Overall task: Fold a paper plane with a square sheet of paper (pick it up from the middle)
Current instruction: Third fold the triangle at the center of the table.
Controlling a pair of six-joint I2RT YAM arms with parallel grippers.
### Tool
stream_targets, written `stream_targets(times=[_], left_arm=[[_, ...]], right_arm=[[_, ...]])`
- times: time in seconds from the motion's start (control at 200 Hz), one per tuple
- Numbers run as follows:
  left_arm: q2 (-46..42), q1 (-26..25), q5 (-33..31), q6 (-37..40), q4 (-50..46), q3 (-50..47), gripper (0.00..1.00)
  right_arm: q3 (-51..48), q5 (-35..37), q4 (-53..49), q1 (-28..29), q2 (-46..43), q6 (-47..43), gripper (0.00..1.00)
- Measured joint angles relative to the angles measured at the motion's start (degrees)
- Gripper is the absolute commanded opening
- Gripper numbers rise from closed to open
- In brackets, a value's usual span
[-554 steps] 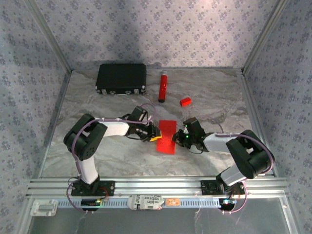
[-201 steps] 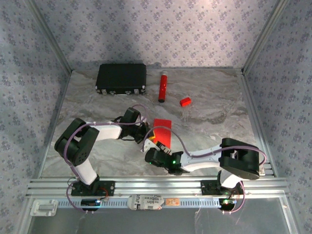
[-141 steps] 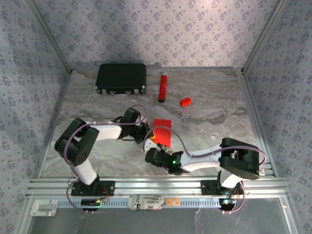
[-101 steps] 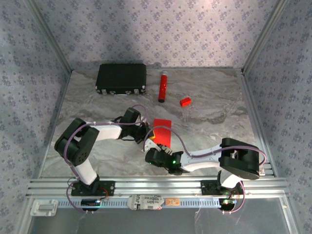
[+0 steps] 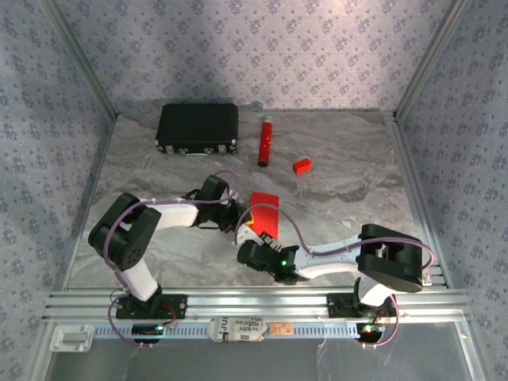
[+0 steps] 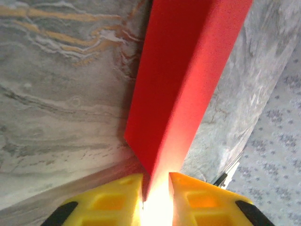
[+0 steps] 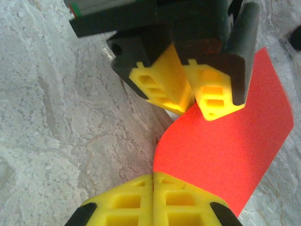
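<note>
The square sheet of paper (image 5: 264,209) is bright red, folded lengthwise, and lies mid-table with its near end lifted. In the left wrist view its folded ridge (image 6: 183,70) runs down into the narrow gap between my left gripper's (image 6: 156,190) yellow fingers, which stand slightly apart around it. The right gripper (image 7: 154,188) comes from the near side and is shut on the sheet's (image 7: 225,150) near edge, opposite the left gripper's fingers (image 7: 164,80). From above, the left gripper (image 5: 240,219) and right gripper (image 5: 251,240) meet at the sheet's near-left corner. A paper plane is out of view.
A black case (image 5: 198,127) lies at the back left, a red tube (image 5: 264,141) beside it and a tiny red block (image 5: 301,166) to the right. Patterned walls enclose the table; a metal rail (image 5: 254,303) runs along the near edge.
The right gripper, which swung round to the sheet's near side, has closed on its edge. The left jaws are starting to part. The sheet stays in place.
</note>
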Motion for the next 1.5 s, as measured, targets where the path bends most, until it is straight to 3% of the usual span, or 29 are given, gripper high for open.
stream_targets(times=[0.06, 0.21, 0.485, 0.73, 1.009, 1.499], left_arm=[[-0.57, 0.24, -0.11, 0.63, -0.5, 0.0, 0.49], [-3.56, 1.7, -1.62, 2.16, -4.13, 0.02, 0.6], [-8.55, 4.79, -3.74, 5.6, -9.97, 0.15, 0.62], [-8.63, 4.83, -3.76, 7.43, -12.13, 0.79, 0.54], [-8.55, 4.83, -2.58, 10.23, -13.44, 5.49, 0.36], [2.8, 3.17, 1.07, 15.98, -16.44, 15.65, 0.25]], right_arm=[[-0.39, -0.94, 0.02, -0.37, -0.42, 0.2, 0.0], [-2.08, -7.5, 0.55, -2.78, -2.82, 1.49, 0.0], [-4.57, -28.24, 3.54, -12.85, -5.77, 6.51, 0.0], [-4.87, -42.64, 4.55, -19.15, -6.86, 10.8, 0.0], [-4.92, -55.3, 4.94, -24.15, -6.93, 14.91, 0.0], [-4.92, -60.52, 7.89, -23.67, -7.02, 17.53, 0.0]])
